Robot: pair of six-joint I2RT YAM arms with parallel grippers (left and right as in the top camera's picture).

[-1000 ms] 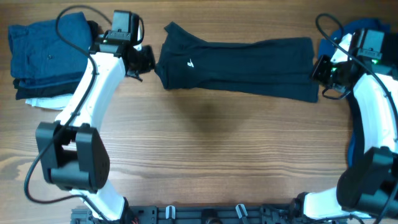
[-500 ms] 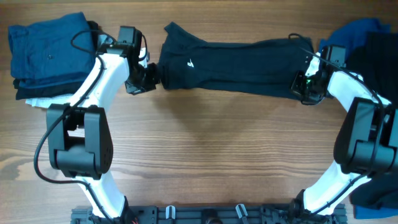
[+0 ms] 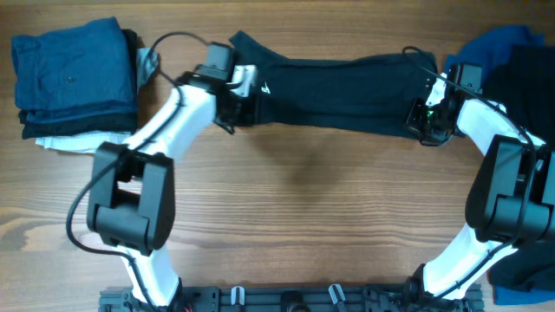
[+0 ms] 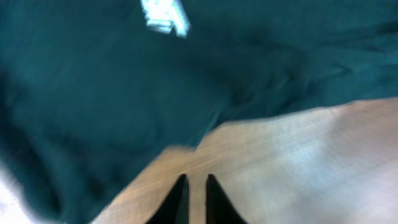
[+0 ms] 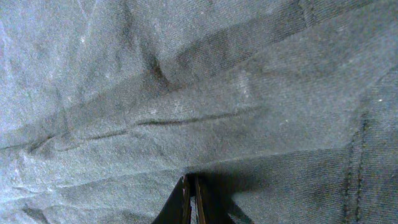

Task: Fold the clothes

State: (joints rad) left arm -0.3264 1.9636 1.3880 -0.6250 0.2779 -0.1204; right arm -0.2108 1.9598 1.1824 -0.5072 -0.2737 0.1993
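Overhead first – the navy shirt (image 3: 347, 91) lies stretched out flat across the far half of the table (image 3: 303, 217), long side running left to right. A small white logo (image 3: 264, 87) shows near its left end. The left gripper (image 3: 241, 106) sits at that left end, just at the shirt's near edge. The right gripper (image 3: 425, 121) is down on the near right corner of the shirt. A folded stack (image 3: 74, 69) of blue, dark and white cloth sits at the far left, well apart from the shirt. More loose clothes (image 3: 512, 52) in blue and dark lie at the far right.

Left wrist view, blurred: the fingers are almost together with only a thin slit between them, bare wood showing through it – nothing held. Dark cloth fills the upper part of the view and the logo is near the top edge.

Right wrist view: cloth fills everything. The fingers are pressed fully together, tips buried in a crease of the shirt, only pressing on that fold
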